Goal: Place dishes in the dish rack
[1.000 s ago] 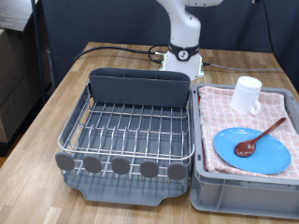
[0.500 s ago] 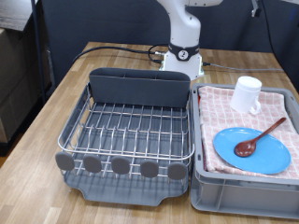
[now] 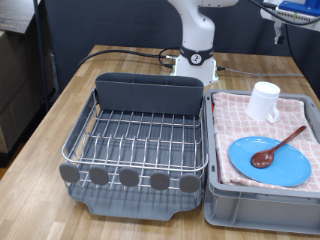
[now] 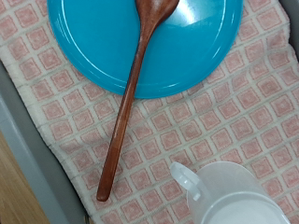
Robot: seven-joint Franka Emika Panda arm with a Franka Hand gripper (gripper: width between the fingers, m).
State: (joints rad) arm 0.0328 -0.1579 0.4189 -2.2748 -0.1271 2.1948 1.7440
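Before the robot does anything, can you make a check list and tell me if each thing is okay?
1. Dish rack has no dishes in it: ok.
2. Plate lies flat on the checkered cloth in the grey bin: ok.
3. Wooden spoon rests with its bowl on the plate: ok.
4. Mug stands apart from the plate: ok.
5. Gripper open or shut: open.
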